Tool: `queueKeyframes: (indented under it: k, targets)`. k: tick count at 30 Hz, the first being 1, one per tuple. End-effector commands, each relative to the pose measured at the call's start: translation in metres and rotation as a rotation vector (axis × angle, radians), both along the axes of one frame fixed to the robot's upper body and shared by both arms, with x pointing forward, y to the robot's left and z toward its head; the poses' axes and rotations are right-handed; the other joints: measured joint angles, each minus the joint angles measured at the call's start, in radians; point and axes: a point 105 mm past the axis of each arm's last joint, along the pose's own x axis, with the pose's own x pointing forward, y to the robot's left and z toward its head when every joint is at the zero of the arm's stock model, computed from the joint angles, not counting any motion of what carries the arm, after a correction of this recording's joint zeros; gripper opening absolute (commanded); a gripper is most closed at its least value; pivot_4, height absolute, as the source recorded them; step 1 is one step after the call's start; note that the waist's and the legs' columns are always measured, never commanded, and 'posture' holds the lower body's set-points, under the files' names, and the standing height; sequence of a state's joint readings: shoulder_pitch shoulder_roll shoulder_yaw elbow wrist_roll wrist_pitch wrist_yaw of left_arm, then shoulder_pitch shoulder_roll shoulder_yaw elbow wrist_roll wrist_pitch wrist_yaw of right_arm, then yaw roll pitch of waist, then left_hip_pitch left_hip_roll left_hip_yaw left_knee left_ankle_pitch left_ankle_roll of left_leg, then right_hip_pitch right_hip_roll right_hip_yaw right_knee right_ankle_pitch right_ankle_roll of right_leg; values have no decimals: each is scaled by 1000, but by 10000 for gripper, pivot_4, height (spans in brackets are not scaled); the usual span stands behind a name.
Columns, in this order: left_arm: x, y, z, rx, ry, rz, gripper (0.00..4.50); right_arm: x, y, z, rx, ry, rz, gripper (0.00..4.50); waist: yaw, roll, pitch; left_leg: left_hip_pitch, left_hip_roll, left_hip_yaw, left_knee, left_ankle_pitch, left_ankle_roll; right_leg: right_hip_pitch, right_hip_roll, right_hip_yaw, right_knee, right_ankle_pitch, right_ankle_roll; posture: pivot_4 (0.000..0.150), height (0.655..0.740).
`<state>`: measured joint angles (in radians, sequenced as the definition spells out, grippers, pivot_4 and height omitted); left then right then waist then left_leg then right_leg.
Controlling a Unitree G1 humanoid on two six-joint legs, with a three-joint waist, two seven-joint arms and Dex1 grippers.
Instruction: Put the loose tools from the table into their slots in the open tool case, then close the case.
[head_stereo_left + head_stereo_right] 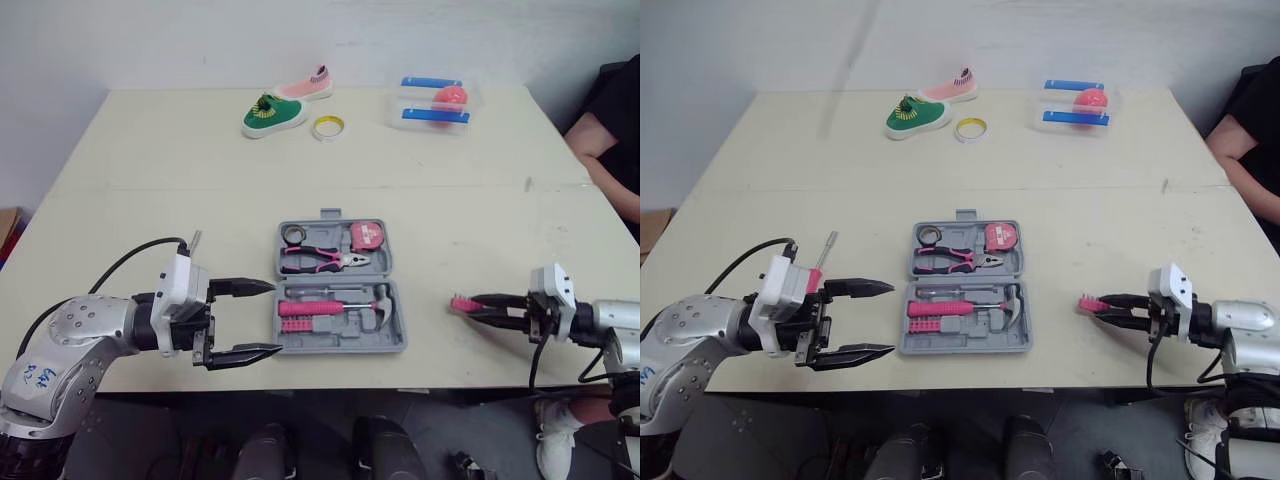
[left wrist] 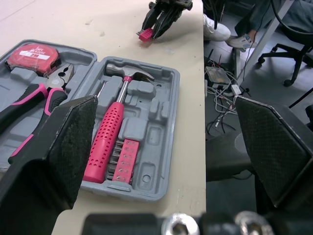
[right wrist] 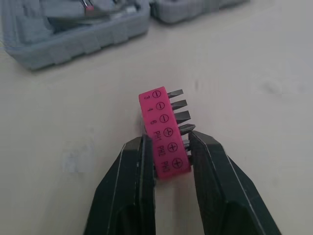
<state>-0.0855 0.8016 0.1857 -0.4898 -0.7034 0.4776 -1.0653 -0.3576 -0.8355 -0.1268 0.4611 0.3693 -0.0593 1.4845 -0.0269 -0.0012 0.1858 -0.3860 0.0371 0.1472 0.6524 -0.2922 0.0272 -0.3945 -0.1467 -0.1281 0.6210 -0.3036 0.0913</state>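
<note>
Lower right of the head view: the right gripper is pinched on one end of the pink plastic bit holder with its row of steel bits. The open grey plastic tool case sits at centre frame, and the left gripper is spread wide beside it. Best move: carry the holder level, line it up over a free recess, and press it flat.

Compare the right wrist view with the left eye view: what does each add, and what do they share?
Right wrist: the printed size marks on the pink bit holder and its row of bits, with the right gripper shut on one end. Left eye: the open left gripper, the hammer, pliers and tape measure seated in the case, two shoes, a tape roll, a clear box, a person's arm. Shared: bit holder, right gripper, case edge, table.
</note>
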Motion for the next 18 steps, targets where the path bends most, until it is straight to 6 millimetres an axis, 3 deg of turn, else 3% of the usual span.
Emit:
queueKeyframes:
  k: [1, 6, 9, 12, 15, 18]
  targets:
    - [4, 3, 5, -15, -47, 9, 45000, -1, 31, 40, -2, -26, 24, 7143, 2, 1, 1, 0, 0, 0, 0, 0, 0, 0, 0, 0, 0, 0, 0, 1500, 7400]
    - [6, 11, -4, 19, -58, 25, 45000, -16, 96, 61, -84, 88, 129, 7135, 0, 1, 1, -2, 0, 0, -1, 0, -1, -3, 0, 0, 0, 0, 0, 1500, 7400]
    - [4, 12, -10, 24, -28, 31, 45000, -27, 112, 52, -241, 101, 195, 7132, 3, 1, 1, -3, 0, 0, -2, -1, -1, -4, -1, 0, -1, 0, -1, 1500, 7400]
    - [4, 13, -10, 22, -42, 44, 45000, -35, 135, 48, -265, 174, 207, 7125, 10, 1, 1, -6, 0, 0, -2, -1, 0, -6, -1, -1, -2, -1, -1, 1500, 7400]
    - [3, 14, -12, 27, -36, 55, 45000, -32, 163, 48, -275, 174, 217, 7120, 5, 0, 1, -8, 0, 0, -1, -2, 0, -9, -1, 0, -1, -1, -1, 1500, 7400]
    - [2, 14, -13, 28, -39, 62, 45000, -26, 170, 40, -328, 195, 173, 7115, 1, 0, 1, -11, 0, 0, -1, -1, 0, -13, -1, 0, 1, -1, -1, 1500, 7400]
